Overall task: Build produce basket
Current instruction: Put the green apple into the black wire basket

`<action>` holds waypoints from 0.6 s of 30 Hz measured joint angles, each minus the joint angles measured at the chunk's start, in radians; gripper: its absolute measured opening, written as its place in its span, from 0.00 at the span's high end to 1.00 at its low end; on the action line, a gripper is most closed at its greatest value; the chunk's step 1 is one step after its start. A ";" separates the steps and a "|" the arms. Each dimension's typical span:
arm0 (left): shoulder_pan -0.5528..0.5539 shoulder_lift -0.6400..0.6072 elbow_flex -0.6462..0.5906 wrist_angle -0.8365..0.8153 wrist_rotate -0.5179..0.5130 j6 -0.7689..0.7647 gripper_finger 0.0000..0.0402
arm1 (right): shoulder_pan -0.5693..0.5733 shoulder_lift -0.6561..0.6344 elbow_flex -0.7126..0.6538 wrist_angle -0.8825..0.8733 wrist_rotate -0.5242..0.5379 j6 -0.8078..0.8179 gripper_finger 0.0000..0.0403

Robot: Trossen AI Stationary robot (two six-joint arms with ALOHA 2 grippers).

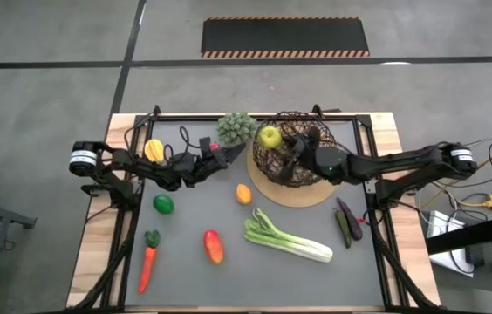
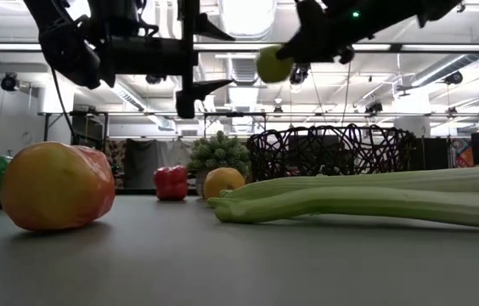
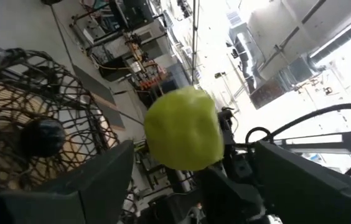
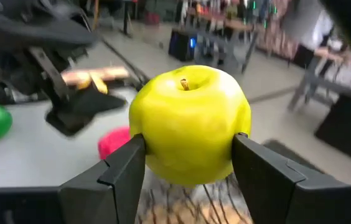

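Observation:
My right gripper [image 1: 279, 139] is shut on a yellow-green apple [image 1: 269, 136], held in the air over the far left rim of the dark wire basket [image 1: 303, 166]. The basket stands on a round tan mat [image 1: 316, 196]. My left gripper [image 1: 222, 155] stands open just left of the apple and points at it without touching it. On the table lie the leek [image 1: 288, 237], a carrot [image 1: 146, 266], a red-yellow piece [image 1: 214, 246], an orange piece [image 1: 243, 194], a green piece, a dark green piece and a dark purple piece [image 1: 348, 222]. My right gripper pinches the apple between its two fingers [image 4: 122, 174], one on each side of the apple's lower half [image 4: 157, 165]. The fingers come level from the table's right side. The apple is lifted clear, its stem [image 4: 184, 83] pointing up.
A yellow piece [image 1: 153, 150] and a red piece [image 2: 171, 182] lie at the far left under my left arm. A spiky green plant [image 1: 237, 127] stands at the far edge beside the basket. Open tabletop lies between the leek and the near edge.

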 joint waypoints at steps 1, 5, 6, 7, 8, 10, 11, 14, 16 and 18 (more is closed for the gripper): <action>0.002 0.000 -0.006 0.001 0.000 -0.001 0.22 | -0.005 -0.019 0.000 -0.044 0.000 0.024 0.48; 0.007 -0.001 -0.027 0.058 0.000 0.000 0.22 | -0.047 -0.074 0.000 -0.225 0.000 0.123 0.48; 0.008 -0.002 -0.031 0.073 0.000 0.004 0.22 | -0.061 -0.078 0.000 -0.266 0.000 0.145 0.48; 0.010 -0.002 -0.034 0.090 0.002 0.008 0.22 | -0.075 -0.079 0.000 -0.301 -0.001 0.165 0.48; 0.012 -0.002 -0.035 0.106 0.008 0.014 0.22 | -0.089 -0.073 0.000 -0.323 -0.003 0.184 0.48; 0.013 -0.002 -0.035 0.131 0.011 0.037 0.22 | -0.118 -0.053 0.000 -0.348 -0.023 0.209 0.48; 0.013 -0.002 -0.035 0.143 0.011 0.050 0.22 | -0.133 -0.037 -0.001 -0.348 -0.037 0.214 0.48; 0.019 -0.002 -0.035 0.184 0.028 0.060 0.22 | -0.174 0.033 -0.003 -0.341 -0.061 0.230 0.48; 0.027 -0.002 -0.035 0.203 0.056 0.060 0.22 | -0.200 0.087 -0.003 -0.334 -0.062 0.232 0.49; 0.033 -0.002 -0.035 0.217 0.077 0.061 0.22 | -0.221 0.140 -0.003 -0.312 -0.062 0.235 0.49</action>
